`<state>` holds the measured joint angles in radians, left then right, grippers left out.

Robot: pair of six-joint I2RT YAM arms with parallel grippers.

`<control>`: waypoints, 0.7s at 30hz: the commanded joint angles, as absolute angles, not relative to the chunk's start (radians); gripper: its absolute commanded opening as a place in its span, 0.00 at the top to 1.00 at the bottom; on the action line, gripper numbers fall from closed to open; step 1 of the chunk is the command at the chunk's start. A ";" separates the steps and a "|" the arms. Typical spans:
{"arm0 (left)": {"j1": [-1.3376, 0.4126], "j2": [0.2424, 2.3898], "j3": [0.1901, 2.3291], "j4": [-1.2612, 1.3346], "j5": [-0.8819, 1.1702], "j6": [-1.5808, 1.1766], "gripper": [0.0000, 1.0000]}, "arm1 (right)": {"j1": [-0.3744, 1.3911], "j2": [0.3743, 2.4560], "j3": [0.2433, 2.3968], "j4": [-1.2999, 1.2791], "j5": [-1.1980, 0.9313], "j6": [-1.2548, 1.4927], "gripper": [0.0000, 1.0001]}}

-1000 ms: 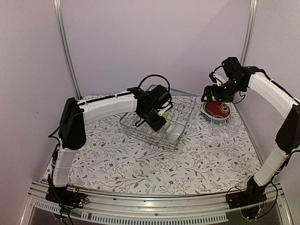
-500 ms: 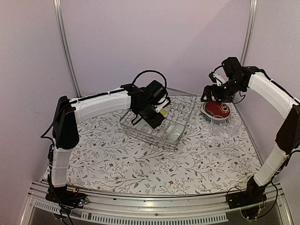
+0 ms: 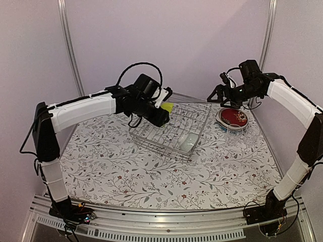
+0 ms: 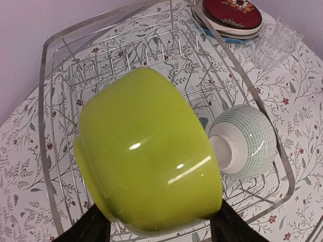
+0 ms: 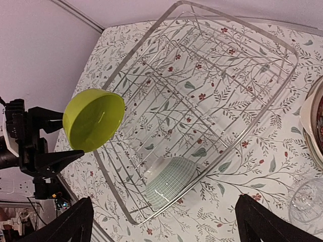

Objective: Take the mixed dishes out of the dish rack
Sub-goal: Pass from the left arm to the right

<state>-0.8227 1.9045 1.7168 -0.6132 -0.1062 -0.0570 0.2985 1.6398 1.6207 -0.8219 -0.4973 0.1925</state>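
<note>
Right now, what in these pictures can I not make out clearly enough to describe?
Plates under the dark red plate: it covers them in the top view; frame edges cut the stack in both wrist views.
Clear glasses: cut off by the corner in the right wrist view; too faint in the top view.
Inside of the pale bowl: the left wrist view shows only its foot and outside.

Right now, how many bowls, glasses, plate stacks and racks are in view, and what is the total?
Bowls: 2 (yellow-green bowl, pale bowl)
Glasses: 2 (clear glasses)
Plate stacks: 1 (plate stack, dark red on top)
Racks: 1 (dish rack)
Total: 6
</note>
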 commanded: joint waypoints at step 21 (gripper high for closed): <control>-0.829 1.691 1.478 -0.210 -0.034 -0.130 0.53 | 0.563 1.757 1.618 -0.274 -0.777 0.699 0.24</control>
